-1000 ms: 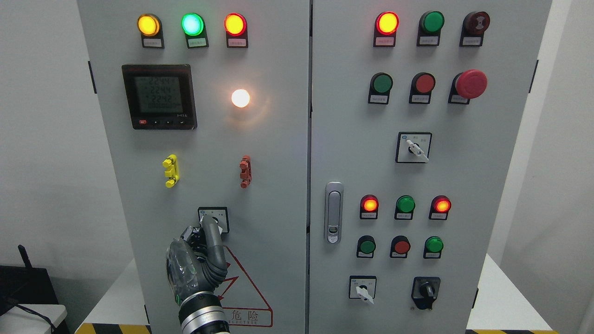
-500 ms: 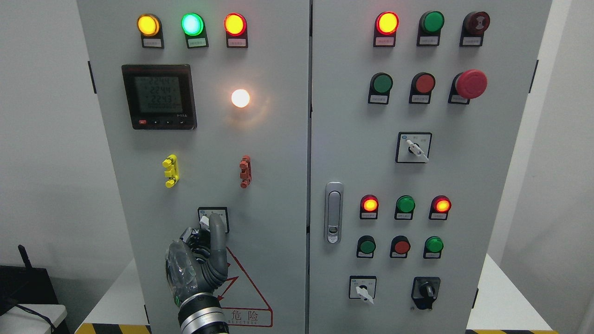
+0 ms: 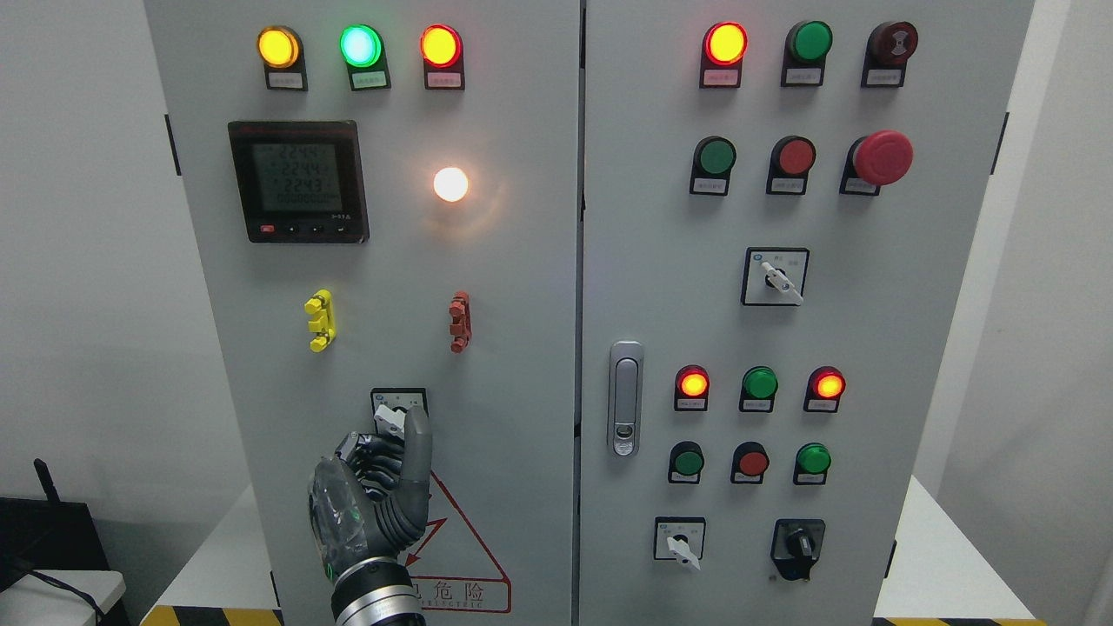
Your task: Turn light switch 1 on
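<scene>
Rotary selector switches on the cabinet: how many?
4. One on the left door, at the left hand's raised finger. Three on the right door: mid-height, bottom white-handled, bottom black-handled. None apparently hidden.

Left hand [image 3: 369, 496] raised at the rotary switch [image 3: 399, 411] — one finger extended up beside its knob, the others curled.
</scene>
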Robot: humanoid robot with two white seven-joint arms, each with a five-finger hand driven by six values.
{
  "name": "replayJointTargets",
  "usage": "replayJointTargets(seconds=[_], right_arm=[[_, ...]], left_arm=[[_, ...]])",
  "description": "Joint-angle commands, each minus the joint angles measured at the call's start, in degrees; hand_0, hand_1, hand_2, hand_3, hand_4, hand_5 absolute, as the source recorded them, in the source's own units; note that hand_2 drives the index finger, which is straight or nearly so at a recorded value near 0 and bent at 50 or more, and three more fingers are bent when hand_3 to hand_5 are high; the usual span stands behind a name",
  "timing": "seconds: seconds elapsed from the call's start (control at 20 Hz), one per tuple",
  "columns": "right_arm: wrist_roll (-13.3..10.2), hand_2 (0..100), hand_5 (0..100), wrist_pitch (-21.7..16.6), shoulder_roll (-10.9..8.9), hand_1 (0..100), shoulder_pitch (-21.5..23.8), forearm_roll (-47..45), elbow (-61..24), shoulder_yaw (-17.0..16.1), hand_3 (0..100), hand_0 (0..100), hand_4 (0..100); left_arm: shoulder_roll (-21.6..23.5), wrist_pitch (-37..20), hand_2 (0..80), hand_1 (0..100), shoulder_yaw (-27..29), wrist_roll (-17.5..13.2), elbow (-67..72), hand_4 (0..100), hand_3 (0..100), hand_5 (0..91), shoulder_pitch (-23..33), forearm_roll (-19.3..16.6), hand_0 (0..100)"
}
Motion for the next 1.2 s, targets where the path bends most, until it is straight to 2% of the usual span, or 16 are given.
replayJointTargets(seconds=[0.0,0.15,0.3,0.45,0.55,0.65,0.75,0.85,1.0,1.1,1.15], right_arm=[[0.2,0,0,0.0,0.0,39,0.0,-1.1,0.0,0.0,0,12,0],[0.2,0,0,0.0,0.0,39,0.0,-1.1,0.1,0.0,0,12,0],[0.2,0,0,0.0,0.0,39,0.0,-1.0,0.0,0.0,0,12,0],[0.2,0,0,0.0,0.0,39,0.0,-1.1,0.0,0.0,0,12,0],[0.2,0,0,0.0,0.0,39,0.0,-1.0,0.0,0.0,0,12,0],[0.2,0,0,0.0,0.0,39,0.0,-1.1,0.1,0.0,0,12,0],[0.2,0,0,0.0,0.0,39,0.0,-1.0,0.1,0.0,0,12,0],[0.2,0,0,0.0,0.0,39,0.0,-1.1,0.0,0.0,0,12,0],[0.3,0,0,0.0,0.0,39,0.0,-1.1,0.0,0.0,0,12,0],[0.3,0,0,0.0,0.0,39,0.0,-1.1,0.0,0.0,0,12,0],[0.3,0,0,0.0,0.0,39,0.0,-1.1,0.0,0.0,0,12,0]], left_arm=[[0.0,-3.8,63.8,25,2.1,-0.3,-2.3,86,85,77.4,3.1,-0.1,0],[0.1,-9.0,65.4,28,5.6,-1.1,-2.2,87,87,78.3,6.6,0.0,1],[1.1,-19.2,66.5,29,12.0,-7.6,-1.9,88,89,79.3,14.4,0.0,4],[2.8,-34.5,65.5,26,20.7,-15.7,2.0,88,91,75.5,23.5,0.5,7],[3.4,-44.1,61.2,23,27.3,-20.1,6.6,86,89,70.1,27.8,2.9,7],[4.6,-49.8,56.9,21,33.3,-22.7,11.3,84,87,61.6,32.5,6.0,7],[5.5,-53.1,50.7,19,39.2,-23.8,17.2,80,79,45.8,36.3,9.4,7],[6.0,-57.2,44.8,18,43.9,-26.6,24.4,71,65,33.3,39.2,12.7,9],[6.5,-64.4,27.5,14,50.3,-31.6,37.3,55,48,18.7,41.5,13.5,14],[6.5,-67.6,17.8,11,53.8,-34.4,47.2,46,38,14.6,41.6,13.4,17],[6.8,-68.3,16.0,9,55.2,-36.0,50.8,44,36,13.3,42.0,13.4,18]])
